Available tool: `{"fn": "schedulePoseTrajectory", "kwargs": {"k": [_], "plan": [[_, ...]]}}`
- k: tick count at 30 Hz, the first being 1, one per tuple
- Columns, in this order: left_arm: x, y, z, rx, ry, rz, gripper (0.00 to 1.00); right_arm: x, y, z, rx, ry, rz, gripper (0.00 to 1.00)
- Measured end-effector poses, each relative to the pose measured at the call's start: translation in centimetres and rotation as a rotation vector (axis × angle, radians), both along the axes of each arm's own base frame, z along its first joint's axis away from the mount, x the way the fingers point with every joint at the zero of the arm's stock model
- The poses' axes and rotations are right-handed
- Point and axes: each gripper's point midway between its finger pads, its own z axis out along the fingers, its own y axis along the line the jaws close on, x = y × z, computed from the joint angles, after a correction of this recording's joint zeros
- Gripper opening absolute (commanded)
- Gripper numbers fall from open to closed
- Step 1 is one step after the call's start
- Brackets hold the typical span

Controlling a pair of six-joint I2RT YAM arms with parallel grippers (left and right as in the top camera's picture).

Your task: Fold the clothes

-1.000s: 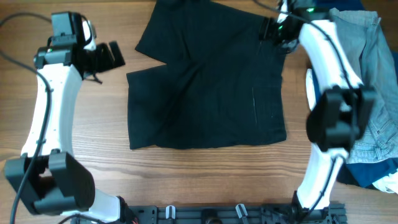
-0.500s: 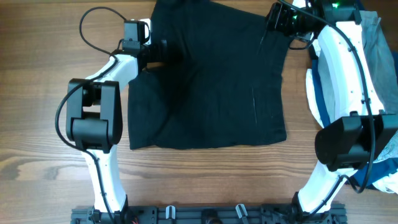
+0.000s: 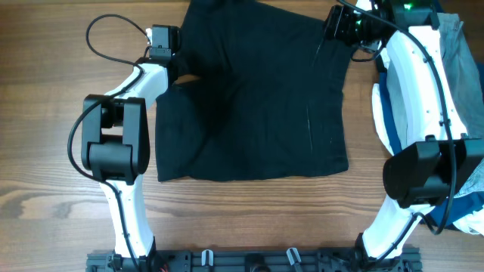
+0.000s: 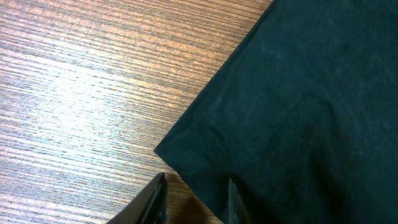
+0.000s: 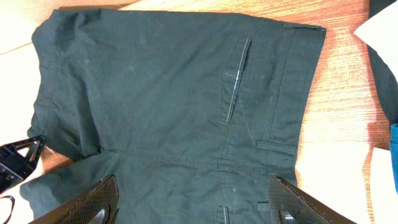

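Observation:
Black shorts [image 3: 257, 98] lie spread flat in the middle of the wooden table, waistband to the right. My left gripper [image 3: 184, 75] is low at the far-left leg hem. In the left wrist view its fingers [image 4: 231, 202] stand narrowed around that hem's corner [image 4: 186, 158], one on the wood and one on the cloth, with a strip of wood showing between them. My right gripper [image 3: 333, 34] hovers wide open over the waistband at the far right. In the right wrist view the shorts [image 5: 168, 93], with back pocket and belt loops, fill the space between its fingertips [image 5: 93, 202].
A heap of other clothes sits at the table's right edge: light-blue denim jeans [image 3: 463, 53], a white piece [image 3: 378, 106] and something blue [image 3: 469, 219]. Bare wood [image 3: 60, 151] lies left of the shorts and in front of them.
The left arm swung in from the left side of the table to the shorts' left hem and its jaws narrowed from wide open. The right gripper rose higher over the waistband.

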Motion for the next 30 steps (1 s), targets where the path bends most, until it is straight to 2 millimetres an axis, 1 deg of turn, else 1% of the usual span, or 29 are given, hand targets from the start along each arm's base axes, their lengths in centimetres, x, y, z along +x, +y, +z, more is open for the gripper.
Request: {"fn": "schedulePoseTrajectory", "kwargs": {"k": [1,6,8,10,14,15,17,18,19,20,21,22,23,24,25,26,27,28,29,30], "plan": [[-0.1,0.1,-0.1,0.006,0.007,0.006,0.04,-0.1,0.0,0.0,0.000,0.003,0.000,0.77],[-0.7,0.2,-0.2,0.000,0.041,0.013,0.04,-0.2,0.0,-0.1,-0.001,0.007,0.000,0.74],[-0.9,0.5,-0.3,-0.003,0.057,0.019,0.04,-0.3,0.0,-0.2,-0.001,0.014,0.001,0.74],[-1.6,1.2,-0.4,-0.005,0.098,0.031,0.04,-0.4,0.1,-0.2,-0.001,0.016,0.003,0.74],[-4.9,4.3,-0.7,0.002,0.248,0.091,0.04,-0.5,1.0,-0.2,-0.001,0.018,0.020,0.74],[-6.1,5.4,-0.7,0.002,0.295,0.112,0.04,-0.6,1.4,-0.2,-0.001,0.018,0.030,0.74],[-7.6,6.7,-0.7,0.002,0.354,0.140,0.04,-0.6,1.7,-0.2,-0.001,0.018,0.036,0.74],[-8.1,7.1,-0.7,0.003,0.374,0.148,0.04,-0.6,1.8,-0.2,-0.001,0.018,0.036,0.81],[-8.5,7.3,-0.7,0.005,0.389,0.153,0.13,-0.6,1.7,-0.2,-0.001,0.018,0.036,0.94],[-8.8,7.4,-0.7,0.011,0.400,0.155,0.40,-0.6,1.8,-0.2,-0.005,0.016,0.043,0.97],[-9.4,7.6,-0.6,0.016,0.421,0.161,0.94,-0.6,1.8,-0.2,-0.008,0.017,0.049,1.00],[-10.3,7.7,-0.5,0.022,0.456,0.162,1.00,-0.8,1.8,-0.3,-0.011,0.024,0.054,0.99],[-11.1,7.9,-0.4,0.033,0.483,0.166,1.00,-1.0,1.8,-0.3,-0.015,0.026,0.065,1.00],[-12.8,8.5,0.1,0.043,0.544,0.179,1.00,-1.3,1.8,0.2,-0.017,0.021,0.071,1.00],[-14.6,8.8,0.7,0.043,0.606,0.187,1.00,-1.9,1.7,1.4,-0.018,0.003,0.074,1.00],[-15.3,8.7,1.4,0.044,0.629,0.188,1.00,-2.5,1.7,2.8,-0.018,-0.018,0.076,1.00],[-16.0,8.7,2.8,0.042,0.640,0.191,1.00,-3.6,1.6,5.2,-0.016,-0.064,0.076,1.00],[-16.3,8.5,4.8,0.033,0.616,0.192,1.00,-4.8,1.5,7.9,-0.013,-0.117,0.076,1.00],[-16.7,7.9,7.9,-0.005,0.572,0.188,1.00,-6.7,1.3,11.6,-0.009,-0.198,0.074,1.00],[-16.9,7.4,11.3,-0.037,0.499,0.184,1.00,-8.7,1.1,14.6,-0.006,-0.263,0.074,1.00]]}}
